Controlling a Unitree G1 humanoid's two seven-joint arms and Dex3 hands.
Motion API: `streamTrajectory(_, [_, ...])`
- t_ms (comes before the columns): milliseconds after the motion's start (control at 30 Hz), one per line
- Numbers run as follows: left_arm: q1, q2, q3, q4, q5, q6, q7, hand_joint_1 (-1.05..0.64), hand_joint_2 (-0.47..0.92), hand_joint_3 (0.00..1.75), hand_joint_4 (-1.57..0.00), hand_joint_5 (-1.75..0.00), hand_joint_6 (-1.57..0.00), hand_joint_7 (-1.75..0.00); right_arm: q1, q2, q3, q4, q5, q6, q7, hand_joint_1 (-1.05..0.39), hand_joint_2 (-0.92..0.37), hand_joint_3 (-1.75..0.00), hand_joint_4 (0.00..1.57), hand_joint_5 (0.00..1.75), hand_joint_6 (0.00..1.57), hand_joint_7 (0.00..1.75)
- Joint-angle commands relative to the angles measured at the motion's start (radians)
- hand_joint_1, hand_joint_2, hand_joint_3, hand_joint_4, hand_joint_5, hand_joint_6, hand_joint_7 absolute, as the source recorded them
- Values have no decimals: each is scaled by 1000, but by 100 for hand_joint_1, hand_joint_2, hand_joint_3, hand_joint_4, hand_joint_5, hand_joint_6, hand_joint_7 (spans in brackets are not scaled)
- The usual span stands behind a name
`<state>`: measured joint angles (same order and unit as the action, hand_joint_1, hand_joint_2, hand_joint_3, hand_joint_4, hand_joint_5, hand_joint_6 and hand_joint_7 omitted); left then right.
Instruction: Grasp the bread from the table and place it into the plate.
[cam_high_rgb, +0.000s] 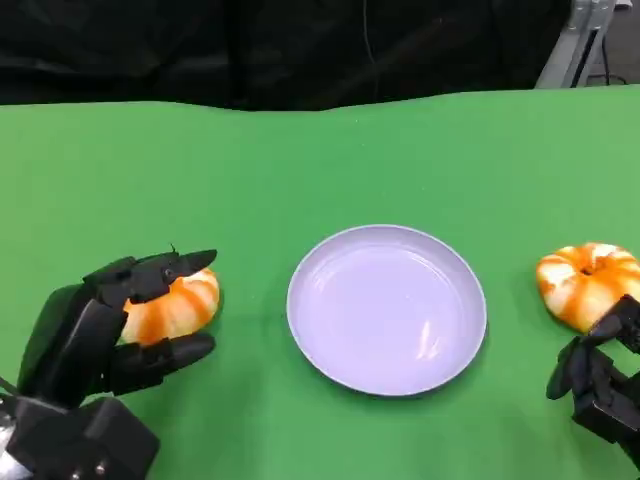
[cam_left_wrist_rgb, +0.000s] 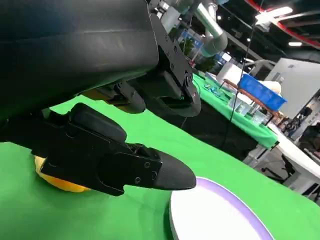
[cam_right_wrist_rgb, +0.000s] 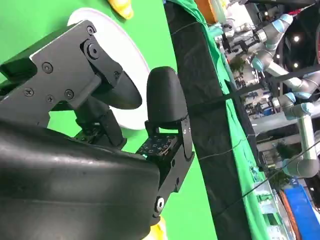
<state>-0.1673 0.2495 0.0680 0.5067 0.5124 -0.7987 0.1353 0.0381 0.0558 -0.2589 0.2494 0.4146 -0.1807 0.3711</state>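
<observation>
Bread (cam_high_rgb: 172, 308), an orange-and-white glazed ring, sits on the green table (cam_high_rgb: 320, 160) at the robot's left, with the fingers (cam_high_rgb: 150, 275) of the left hand (cam_high_rgb: 120, 320) curved over its top and another finger held in the air well above the table; they do not clamp the bread. The lavender plate (cam_high_rgb: 300, 320) lies bare at the table's middle, well apart from the bread. A second orange-and-white ring (cam_high_rgb: 585, 283) rests near the right edge, just beyond the right hand (cam_high_rgb: 598, 375), whose fingers curl inward around nothing. No brand, label or legible writing shows on any object.

The left wrist view catches a yellow-orange sliver of the bread (cam_left_wrist_rgb: 60, 182) beneath the black fingers (cam_left_wrist_rgb: 130, 167), on the green cloth beside the plate (cam_left_wrist_rgb: 235, 200), and behind it a hall with more green tables and a blue bin (cam_left_wrist_rgb: 260, 92). The right wrist view shows that hand's fingers (cam_right_wrist_rgb: 165, 100) held over the table, the plate (cam_right_wrist_rgb: 135, 65) beyond them, black drapery along the table edge and grey robot arms (cam_right_wrist_rgb: 295, 100) in the background.
</observation>
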Motion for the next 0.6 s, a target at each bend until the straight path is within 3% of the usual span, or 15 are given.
streamTrajectory(33, [7, 39, -26, 11, -4, -1, 43, -75, 92, 21, -50, -16, -67, 0, -6, -16, -6, 6, 7, -7, 3, -5, -39, -145, 92, 175, 77, 165])
streamTrajectory(600, [5, 69, -76, 14, -25, 10, 83, -75, 92, 21, -52, -12, -67, 0, -6, -16, -6, 6, 7, -7, 3, -5, -38, -145, 92, 175, 77, 165])
